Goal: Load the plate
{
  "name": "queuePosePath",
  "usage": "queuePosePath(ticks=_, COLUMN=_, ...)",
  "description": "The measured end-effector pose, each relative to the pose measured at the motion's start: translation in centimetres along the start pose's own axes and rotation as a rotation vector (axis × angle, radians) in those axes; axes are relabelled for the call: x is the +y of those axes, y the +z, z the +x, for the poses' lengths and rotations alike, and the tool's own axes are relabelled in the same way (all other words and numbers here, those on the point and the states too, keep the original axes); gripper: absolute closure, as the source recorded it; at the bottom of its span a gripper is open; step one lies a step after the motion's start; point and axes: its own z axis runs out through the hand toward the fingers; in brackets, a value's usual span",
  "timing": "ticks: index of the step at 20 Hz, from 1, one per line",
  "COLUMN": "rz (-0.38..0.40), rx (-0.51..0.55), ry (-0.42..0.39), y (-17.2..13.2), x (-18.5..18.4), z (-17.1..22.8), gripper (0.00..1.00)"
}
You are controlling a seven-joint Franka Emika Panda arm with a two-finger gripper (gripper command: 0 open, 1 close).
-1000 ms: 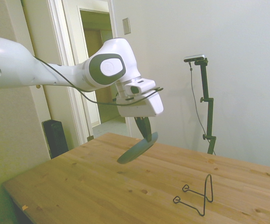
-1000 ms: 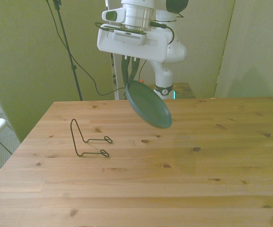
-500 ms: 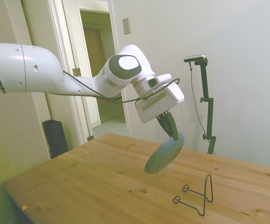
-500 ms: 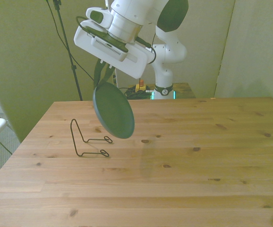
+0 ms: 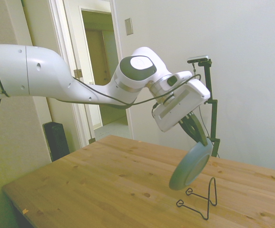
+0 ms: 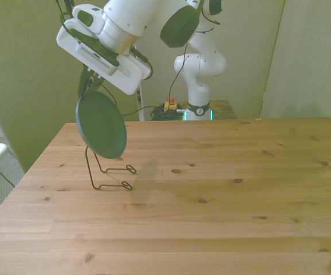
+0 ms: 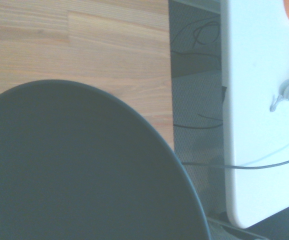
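Gripping the grey-blue plate (image 5: 191,164) by its upper rim, our tool (image 5: 198,138) holds it tilted near upright in the air, right of centre in the side view. We see the plate (image 6: 101,125) just above the black wire stand (image 6: 104,169) on the wooden bench (image 6: 223,206), at the front view's left

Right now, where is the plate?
The plate hangs in the air, pinched at its upper rim by the gripper, tilted near upright just above the black wire stand at the front view's left.
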Motion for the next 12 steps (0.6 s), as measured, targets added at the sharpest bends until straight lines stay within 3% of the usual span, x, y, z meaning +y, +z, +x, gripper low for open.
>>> queuePosePath(ticks=6, rz=0.021, rx=0.039, ry=-0.030, y=3.9, x=-0.4, z=0.7, gripper=1.00)
queuePosePath(ticks=12, rz=0.022, rx=0.041, ry=-0.050, y=4.7, x=-2.2, z=-0.8, gripper=1.00)
